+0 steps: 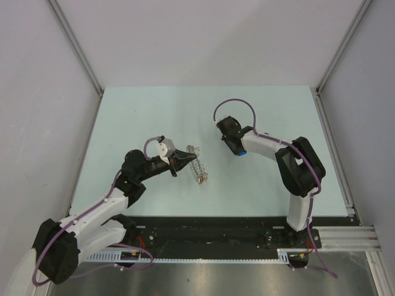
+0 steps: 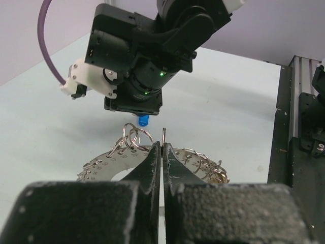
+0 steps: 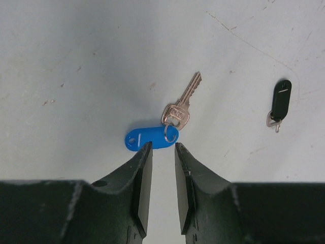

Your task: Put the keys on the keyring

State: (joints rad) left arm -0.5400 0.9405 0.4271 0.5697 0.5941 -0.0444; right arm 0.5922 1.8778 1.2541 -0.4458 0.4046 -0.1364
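I could read no writing: the stamp on the head of the blue-tagged key (image 3: 175, 114) was too small, and its tag's label slot showed no words. My left arm was raised and stretched from 7 o'clock toward the middle of the desk (image 1: 154, 117), its pincer (image 2: 162, 147) clamped on a wire loop of the keyring (image 2: 109, 162). My right arm bent back from 4 o'clock with its pincer (image 3: 161, 150) pointing down. Its jaws stood partly apart at that tag's near edge, holding nothing. The black tag (image 3: 281, 99) lay toward 3 o'clock of it.
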